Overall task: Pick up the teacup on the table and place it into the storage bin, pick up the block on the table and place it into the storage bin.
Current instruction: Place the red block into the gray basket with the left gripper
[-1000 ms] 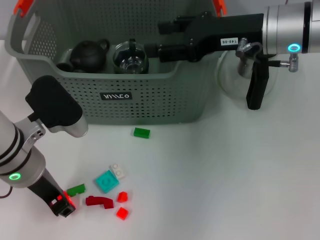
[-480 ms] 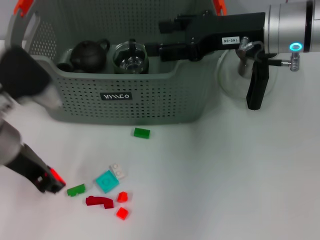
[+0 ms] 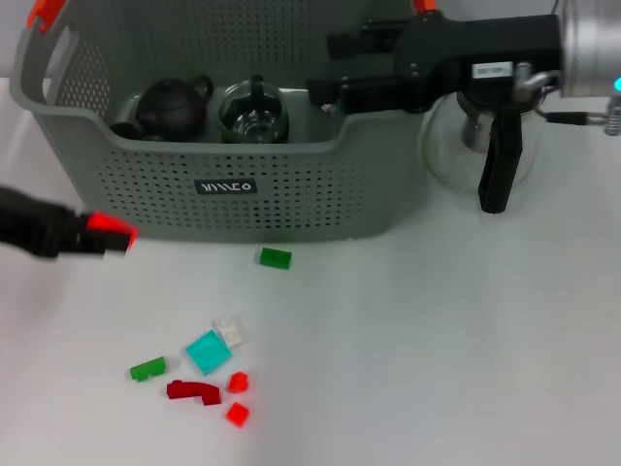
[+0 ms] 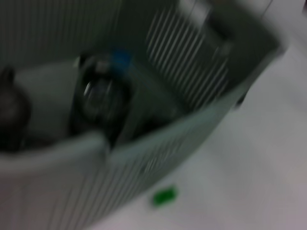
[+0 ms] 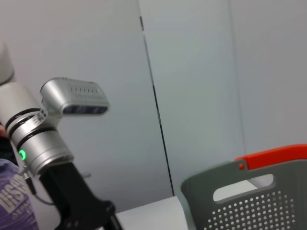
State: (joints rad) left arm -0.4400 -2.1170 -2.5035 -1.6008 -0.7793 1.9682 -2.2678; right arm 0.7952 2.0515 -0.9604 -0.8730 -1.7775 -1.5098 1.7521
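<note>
Two grippers were in the head view. At far left the left gripper, black with a red block between its fingers, hung well above the white table, just in front of the left end of the storage bin; blur hid how far its fingers were parted. Grey and perforated, with orange-red handle tips, the bin stood at the rear and held, from the left, a dark teapot and a glass teacup side by side behind the front wall. Just before the bin's front lay a green block, also seen in the left wrist view. Nearer the front edge sat a scatter of blocks: a green one, a dark red curved piece, a teal one touching a white one, and two small red ones. Over the bin's right end reached the right gripper, its fingers open and empty. Right of the bin stood a glass pitcher with a black handle. The right wrist view showed the bin's handle and the left arm beyond.
</note>
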